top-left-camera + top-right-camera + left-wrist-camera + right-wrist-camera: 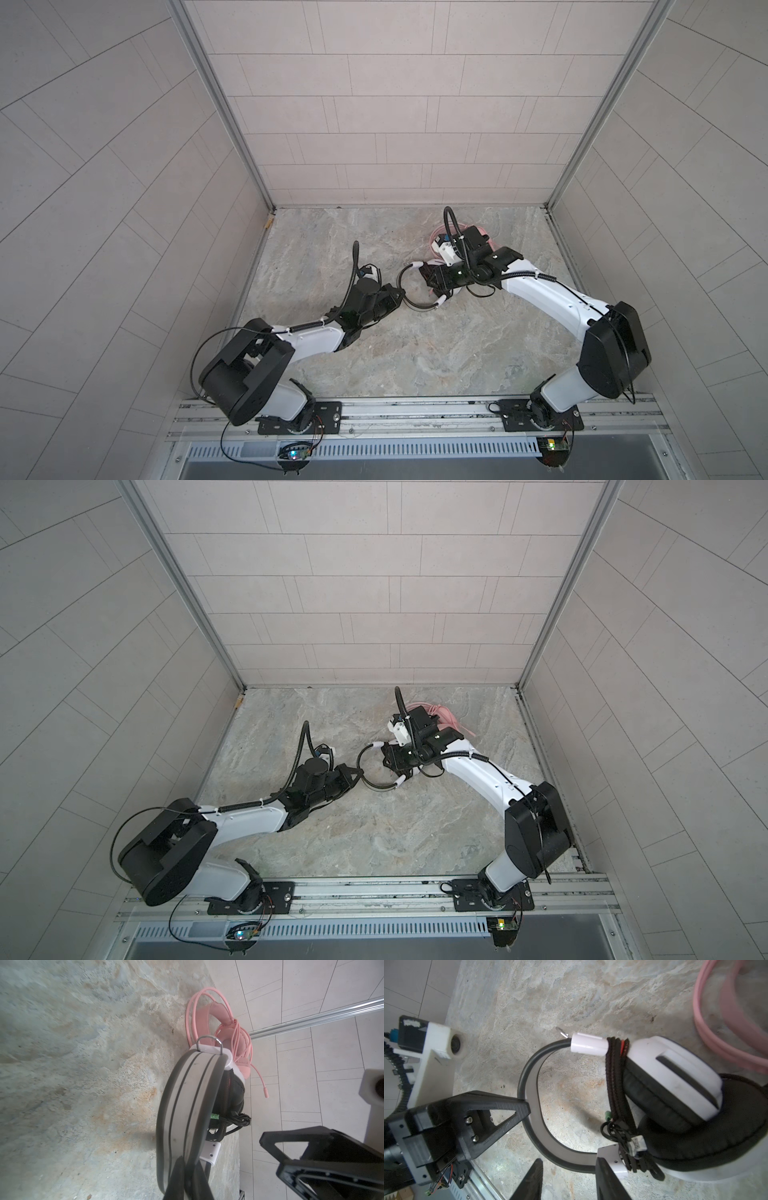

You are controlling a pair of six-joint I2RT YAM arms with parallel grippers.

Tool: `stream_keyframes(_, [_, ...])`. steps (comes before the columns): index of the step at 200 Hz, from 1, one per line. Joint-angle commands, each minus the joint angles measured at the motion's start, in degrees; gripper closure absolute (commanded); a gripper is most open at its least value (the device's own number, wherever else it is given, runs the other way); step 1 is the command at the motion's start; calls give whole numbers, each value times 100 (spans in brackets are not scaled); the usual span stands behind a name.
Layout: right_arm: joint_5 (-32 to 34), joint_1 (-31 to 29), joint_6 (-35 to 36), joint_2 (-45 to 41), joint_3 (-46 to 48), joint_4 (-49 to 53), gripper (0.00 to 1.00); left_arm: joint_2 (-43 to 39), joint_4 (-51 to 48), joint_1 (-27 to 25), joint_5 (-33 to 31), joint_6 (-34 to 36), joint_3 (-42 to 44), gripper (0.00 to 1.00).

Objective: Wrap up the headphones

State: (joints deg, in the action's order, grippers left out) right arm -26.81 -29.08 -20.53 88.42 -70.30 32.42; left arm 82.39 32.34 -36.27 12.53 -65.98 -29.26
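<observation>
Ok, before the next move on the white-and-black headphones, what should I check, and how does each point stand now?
1. Left hand shut on the headband of the white-and-black headphones: ok.
2. Black cable wound next to the ear cup: ok, several turns show.
3. Cable end with the green plug tucked in: not ok, a small loop sticks out loose.
4. Right hand open, jaws apart on either side of the headband: ok.
5. Right hand free of the cable: cannot tell, one finger hides part of it.
6. Pink headphones with the pink cable wound on them: ok.
</observation>
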Motion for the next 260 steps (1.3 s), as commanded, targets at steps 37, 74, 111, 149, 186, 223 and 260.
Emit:
stream_keyframes(37, [-263, 132, 177, -190, -141, 221, 57, 619, 708, 539, 300, 92, -212, 97])
stream_keyframes(74, [-227, 490, 217, -510, 163, 112, 57, 1031, 993, 884, 878, 205, -176, 85])
stream_keyframes(111, [478, 867, 257, -1149, 669, -200, 53, 728, -914, 1226, 733, 1511, -579, 45])
stream_keyframes(149, [1586, 1369, 105, -2120, 1452, -907, 50, 31, -3279, 1597, 192, 2827, -1234, 32])
stream_keyframes(186, [2569, 1981, 104, -2668, 2019, -1584, 45, -935, -3788, 1992, -1066, 3237, -1172, 25])
stream_keyframes(223, [4454, 2293, 2, -2534, 2598, -2635, 39, -1918, -3828, 2306, -2835, 3632, -855, 8])
stream_keyframes(260, [5297, 2565, 632, -2286, 3848, -4851, 32, -2739, -3021, 2452, -4653, 3993, -56, 0])
